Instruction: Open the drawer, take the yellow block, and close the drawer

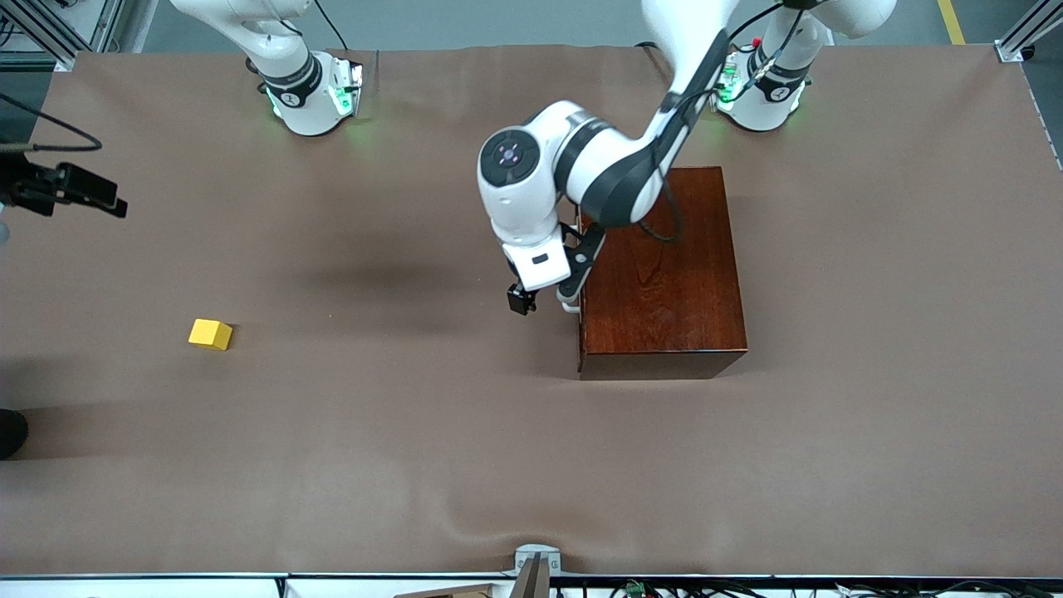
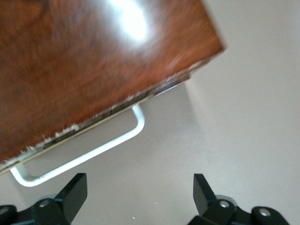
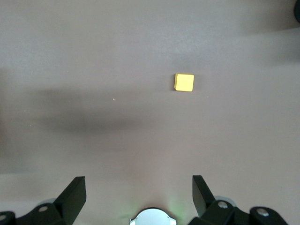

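The dark reddish-brown wooden box (image 1: 664,274) stands on the table, toward the left arm's end. Its drawer is shut; the white U-shaped handle (image 2: 93,154) sticks out of the side that faces the right arm's end. My left gripper (image 1: 544,301) is open and empty, just off that handle; in the left wrist view (image 2: 139,185) the handle lies close to the fingertips, not between them. The yellow block (image 1: 210,334) lies on the bare table toward the right arm's end, and shows in the right wrist view (image 3: 184,82). My right gripper (image 3: 139,187) is open, empty and high over the table, moving slowly.
A brown cloth (image 1: 415,465) covers the whole table, with a slight wrinkle near the front camera's edge. The box is the only large obstacle. A dark object (image 1: 10,432) sits at the table's edge at the right arm's end.
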